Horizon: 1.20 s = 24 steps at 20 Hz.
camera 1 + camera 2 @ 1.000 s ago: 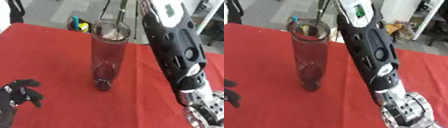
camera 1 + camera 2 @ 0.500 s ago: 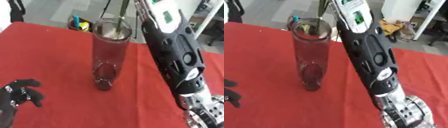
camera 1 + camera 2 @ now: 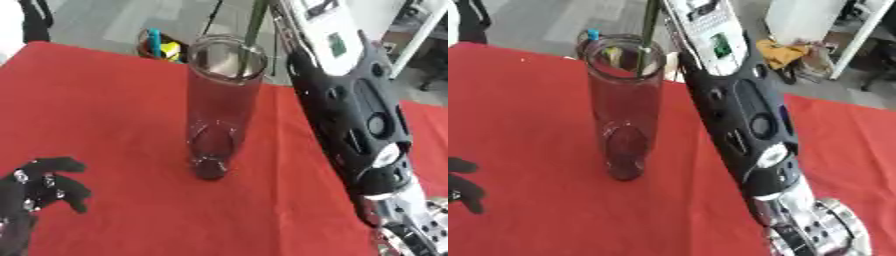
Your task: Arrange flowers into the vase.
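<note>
while the tall glass vase [image 3: 219,105] is standing upright near the middle of the red surface [image 3: 105,115], a green flower stem [image 3: 648,35] is reaching down from the top edge of the view into its open mouth. the vase is a clear, straight-sided cylinder with a thick round rim, and the red cloth is showing through it, so that its wall is looking dark reddish; its heavy base is sitting flat on the surface. only the stem is showing; the bloom is lying beyond the top edge. the lower end of the stem is sitting just inside the rim, on the side toward the right arm [image 3: 350,115].

that arm, black with a white panel higher up and a silver joint at the lower right, is running from the lower right corner up past the vase, just beside it. the right hand itself is lying out of sight above the frame, so its fingers cannot be judged.

the left hand [image 3: 39,187] is resting at the lower left corner of the left eye view, well apart from the vase, its black fingers relaxed, spread and grasping nothing.
</note>
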Motion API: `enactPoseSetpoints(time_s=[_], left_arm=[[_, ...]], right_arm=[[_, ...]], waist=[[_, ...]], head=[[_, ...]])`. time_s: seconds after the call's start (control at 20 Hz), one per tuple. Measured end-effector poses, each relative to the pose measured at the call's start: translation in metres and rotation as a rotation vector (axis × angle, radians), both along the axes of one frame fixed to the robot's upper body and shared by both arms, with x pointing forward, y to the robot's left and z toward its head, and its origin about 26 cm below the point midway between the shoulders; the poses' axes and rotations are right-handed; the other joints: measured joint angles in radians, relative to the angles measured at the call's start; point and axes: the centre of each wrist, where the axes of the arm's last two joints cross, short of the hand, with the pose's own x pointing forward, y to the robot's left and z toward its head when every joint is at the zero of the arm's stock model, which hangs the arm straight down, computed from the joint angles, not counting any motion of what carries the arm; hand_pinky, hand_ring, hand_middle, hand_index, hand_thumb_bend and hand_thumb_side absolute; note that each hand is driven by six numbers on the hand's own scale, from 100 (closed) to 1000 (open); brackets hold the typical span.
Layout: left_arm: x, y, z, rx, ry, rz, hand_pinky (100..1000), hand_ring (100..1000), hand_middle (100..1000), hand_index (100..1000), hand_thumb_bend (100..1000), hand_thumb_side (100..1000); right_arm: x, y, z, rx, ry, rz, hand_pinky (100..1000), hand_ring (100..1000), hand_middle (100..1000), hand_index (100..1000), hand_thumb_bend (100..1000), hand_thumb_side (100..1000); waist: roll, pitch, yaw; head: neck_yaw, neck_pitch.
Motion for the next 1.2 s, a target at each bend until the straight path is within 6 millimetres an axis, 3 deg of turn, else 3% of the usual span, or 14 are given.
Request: enactPoseSetpoints(time_s=[0.6,1.2], left_arm=[[0.0000,-0.0009,-0.0001,-0.003,0.003,-0.002,442,556,675,806,135,1000],[-0.0001,-0.0013,-0.0001,-0.004,0.007,-0.002,443,557,676,805,135,1000]], right_arm=[[0.0013,0.0000,-0.0038,-0.011,0.012,0.004,218,495,100,209,215,990],[0.0025,-0.0094,-0.0040,-0.177,0.009,-0.086,270,568,100,267,122,971]], waist=[[0.000,0.001,-0.001],[-0.002,0.000,-0.009]], head=[[0.006,0.000],[0.019,0.000]])
